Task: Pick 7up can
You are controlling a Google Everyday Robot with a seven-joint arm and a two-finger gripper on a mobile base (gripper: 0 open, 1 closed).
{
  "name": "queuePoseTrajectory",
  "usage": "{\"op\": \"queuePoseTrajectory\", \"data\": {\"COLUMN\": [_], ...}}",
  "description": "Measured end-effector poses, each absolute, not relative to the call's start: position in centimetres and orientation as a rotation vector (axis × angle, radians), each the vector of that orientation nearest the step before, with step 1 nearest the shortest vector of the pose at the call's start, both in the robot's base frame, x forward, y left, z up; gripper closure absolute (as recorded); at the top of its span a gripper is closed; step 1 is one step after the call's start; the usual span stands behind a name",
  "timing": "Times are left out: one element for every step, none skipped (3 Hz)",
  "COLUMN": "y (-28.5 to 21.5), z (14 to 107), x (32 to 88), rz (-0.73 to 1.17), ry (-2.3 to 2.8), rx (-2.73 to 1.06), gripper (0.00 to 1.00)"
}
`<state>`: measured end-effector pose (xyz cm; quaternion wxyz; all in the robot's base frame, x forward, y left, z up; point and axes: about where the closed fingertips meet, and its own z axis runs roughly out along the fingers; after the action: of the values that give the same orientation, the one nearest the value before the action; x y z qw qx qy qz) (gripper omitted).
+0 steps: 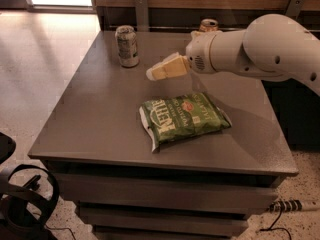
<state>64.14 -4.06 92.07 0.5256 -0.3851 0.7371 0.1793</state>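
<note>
The 7up can (127,46), silvery-white with dark greenish print and a silver top, stands upright at the far left of the grey table (95,119). My gripper (159,70), with cream-coloured fingers, hangs above the table a little right of and nearer than the can, pointing left towards it. It holds nothing and is apart from the can. My white arm reaches in from the right.
A green chip bag (182,118) lies flat in the middle of the table, below the gripper. A golden-orange can (208,25) stands at the far edge, partly hidden behind my arm. A wooden wall runs behind the table. A dark chair part (20,199) sits lower left.
</note>
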Motion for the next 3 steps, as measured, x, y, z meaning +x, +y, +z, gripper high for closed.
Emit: {"op": "queuePoseTrajectory", "data": {"y": [-1.8, 0.1, 1.7], "z": [90.6, 89.8, 89.5], "x": [68.2, 71.2, 73.4], "rz": [0.44, 0.469, 0.498], "ry": [1.723, 1.671, 1.621], "rx": [-0.925, -0.925, -0.923], "gripper": [0.0, 0.0, 0.0]}}
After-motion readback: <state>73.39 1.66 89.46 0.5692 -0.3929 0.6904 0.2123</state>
